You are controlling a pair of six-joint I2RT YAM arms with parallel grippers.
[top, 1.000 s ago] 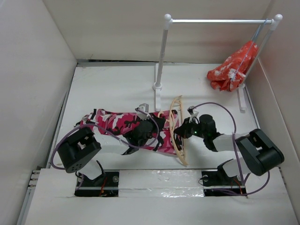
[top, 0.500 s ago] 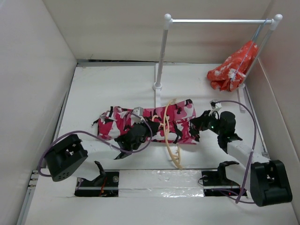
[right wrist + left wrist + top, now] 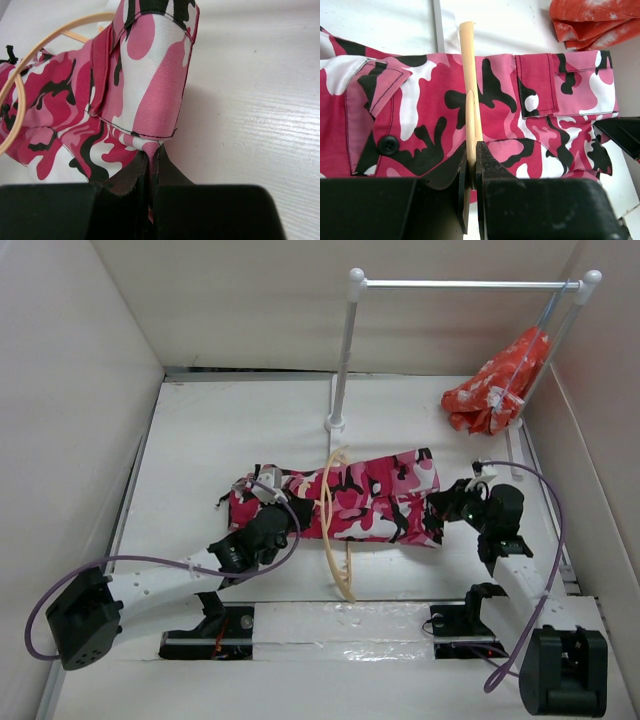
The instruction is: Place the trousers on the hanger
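1. Top view
   - The trousers (image 3: 345, 498) stretch across the middle of the frame. The hanger (image 3: 333, 520) crosses them left of centre, with its lower end reaching toward the bottom edge.
   - The left gripper (image 3: 290, 523) comes in from the lower left and sits on the cloth beside the hanger. Its dark fingers blend with the print, so its hold probably cannot be judged from here.
   - The right gripper (image 3: 440, 508) meets the trousers' right end.
   - Risk: each arm pulls its own way. Too much pull from the right could drag the cloth off the hanger or twist the hanger flat.

2. Left wrist view
   - The jaws are clenched on the hanger (image 3: 468, 90), nearly closed on its thin edge at bottom centre. The wood runs upward from there over the trousers (image 3: 530, 100).
   - An orange cloth (image 3: 590, 20) shows at upper right.
   - Risk: the pinch is narrow and the wood smooth, so the hanger may pivot or slip if the cloth snags it.

3. Right wrist view
   - The jaws are clamped tight on a small fold of the trousers (image 3: 145, 85) at bottom centre — only a corner of the hem, with the rest rising toward the top of the frame.
   - The hanger (image 3: 30, 60) arcs at upper left.
   - Risk: so slight a bite could pull free under tension, and that end would drop to the table.
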